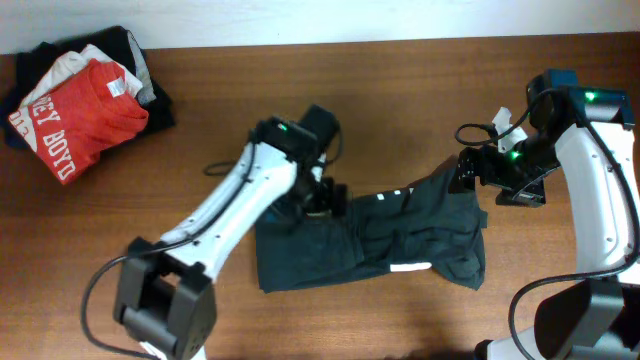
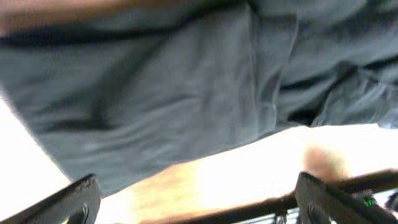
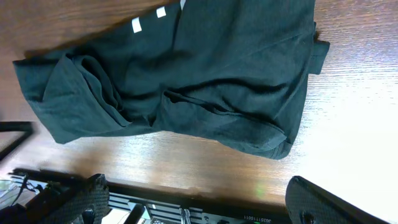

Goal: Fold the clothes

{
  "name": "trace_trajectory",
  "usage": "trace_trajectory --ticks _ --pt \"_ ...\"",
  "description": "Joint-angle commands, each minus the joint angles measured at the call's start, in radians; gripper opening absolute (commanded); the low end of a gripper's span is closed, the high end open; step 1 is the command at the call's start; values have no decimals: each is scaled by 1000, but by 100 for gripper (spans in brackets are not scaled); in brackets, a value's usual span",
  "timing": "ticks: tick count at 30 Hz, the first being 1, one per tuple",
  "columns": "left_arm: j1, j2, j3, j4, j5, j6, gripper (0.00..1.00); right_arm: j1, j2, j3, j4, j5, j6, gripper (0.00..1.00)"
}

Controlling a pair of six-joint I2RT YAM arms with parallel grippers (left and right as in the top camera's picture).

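The dark charcoal T-shirt (image 1: 380, 238) lies crumpled and partly folded on the wooden table, with small white marks showing. It fills the left wrist view (image 2: 186, 87) and the upper part of the right wrist view (image 3: 186, 74). My left gripper (image 1: 322, 197) is open, low over the shirt's left upper edge, holding nothing (image 2: 199, 199). My right gripper (image 1: 468, 172) is open just off the shirt's upper right corner, with bare table between its fingers (image 3: 199, 196).
A pile of clothes with a red "BOYD" T-shirt (image 1: 80, 112) on top sits at the far left corner. The wooden table (image 1: 400, 90) runs to a white wall along the back edge.
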Motion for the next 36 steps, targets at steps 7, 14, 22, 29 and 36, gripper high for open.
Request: trace_trajectory --ticks 7,14,22,29,36 --pt "335 -64 -96 -128 -364 16 99 132 -14 -145 53 -132 -89 4" --pt "404 -64 -409 60 -312 16 40 575 7 -481 697 -462 75 4" --pt "404 -64 -426 55 -310 35 41 699 182 -521 818 -66 224 4" --pt "404 -64 -426 60 -297 37 41 699 175 -455 600 258 356 8" --pt "404 -82 -425 120 54 294 42 677 134 -44 206 362 354 99"
